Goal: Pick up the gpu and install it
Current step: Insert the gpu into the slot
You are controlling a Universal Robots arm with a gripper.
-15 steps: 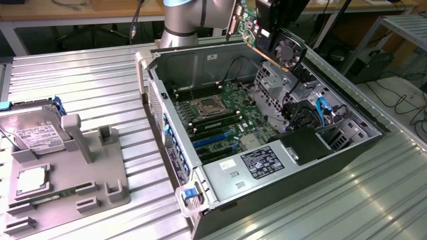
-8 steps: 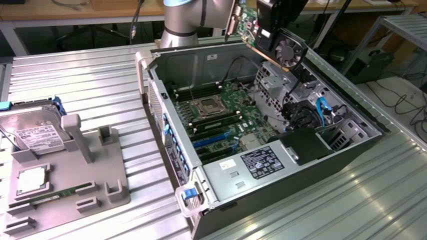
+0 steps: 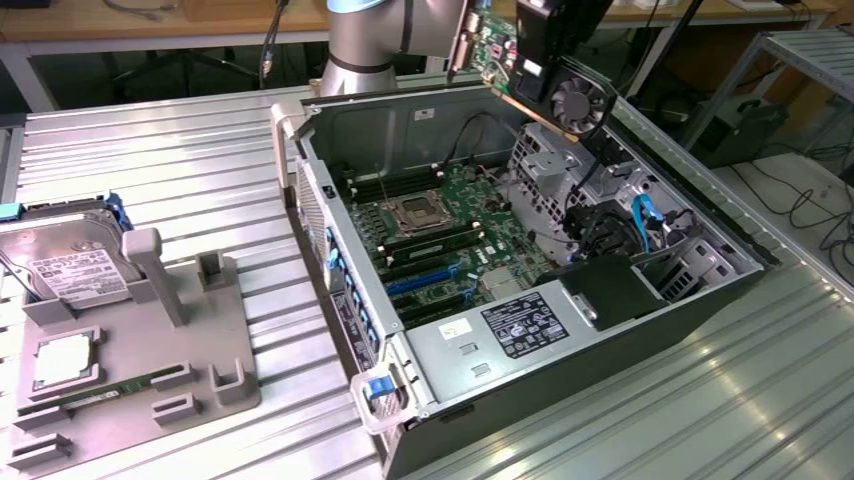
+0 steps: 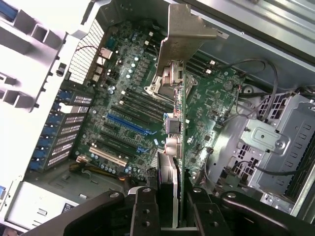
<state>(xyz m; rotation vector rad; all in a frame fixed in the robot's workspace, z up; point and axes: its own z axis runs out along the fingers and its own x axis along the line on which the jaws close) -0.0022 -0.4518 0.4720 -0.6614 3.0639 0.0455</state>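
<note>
Now claw [image 4: 172, 199] clamped on gpu [image 3: 561, 85], held high over open computer case [image 3: 667, 320], above motherboard [image 3: 441, 230]. Good install likely needs card edge parallel with blue slot [image 4: 127, 125], bracket [image 4: 184, 44] toward rear slot covers [image 4: 69, 132], no tilt.

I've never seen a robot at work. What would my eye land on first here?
An opened computer case lies on its side on the ribbed metal table, with its green motherboard laid bare. Above it the gripper is shut on the gpu, a card with a round fan, hanging over the open case. At the exterior view's left, a grey holder carries a hard drive.
</note>
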